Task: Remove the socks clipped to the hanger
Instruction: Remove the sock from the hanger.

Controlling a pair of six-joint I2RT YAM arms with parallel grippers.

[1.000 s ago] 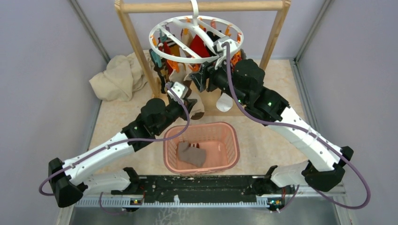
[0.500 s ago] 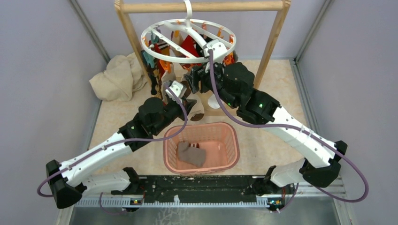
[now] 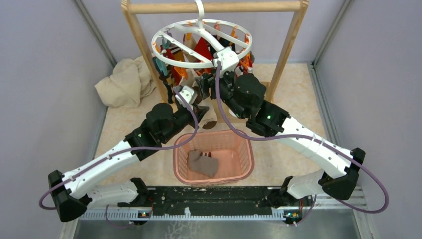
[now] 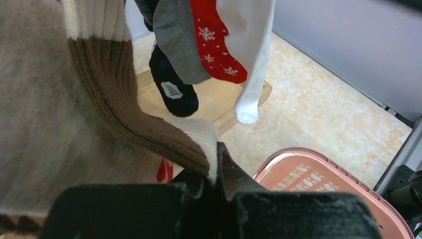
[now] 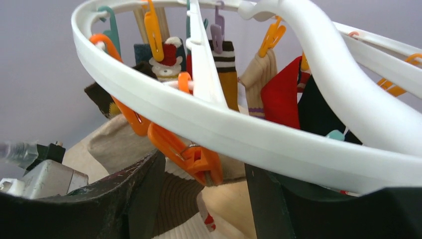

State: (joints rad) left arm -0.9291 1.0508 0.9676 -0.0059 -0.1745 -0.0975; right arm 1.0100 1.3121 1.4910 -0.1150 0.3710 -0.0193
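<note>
A beige, marble-patterned table (image 3: 298,99) is enclosed on its left, right and far sides by grey walls (image 3: 45,74); both arm bases are bolted along the near edge. A wooden rail frame (image 3: 214,7) is stood at the middle of the far edge, and the hanger (image 5: 259,137) is hung from its crossbar by the hook, with the socks (image 4: 215,42) clipped around the ring and dangling above the table. A crumpled beige cloth (image 3: 124,82) is seen by the far left corner, and a pink basket (image 3: 246,149), holding one grey sock (image 3: 201,163), is placed near the middle of the near edge, between the arms. The left gripper (image 4: 217,167) is pressed together on the cream-edged cuff of a brown ribbed sock (image 4: 114,94), just beyond the far rim of the basket. The right gripper (image 5: 201,167) is held under the near rim of the ring with its fingers (image 5: 142,191) spread, one on either side of an orange clip (image 5: 191,154); contact with the clip cannot be confirmed. In the overhead view both sets of black fingers can be seen. The left wrist view is largely filled by blurred tan fabric, and only a corner of the basket is shown there
</note>
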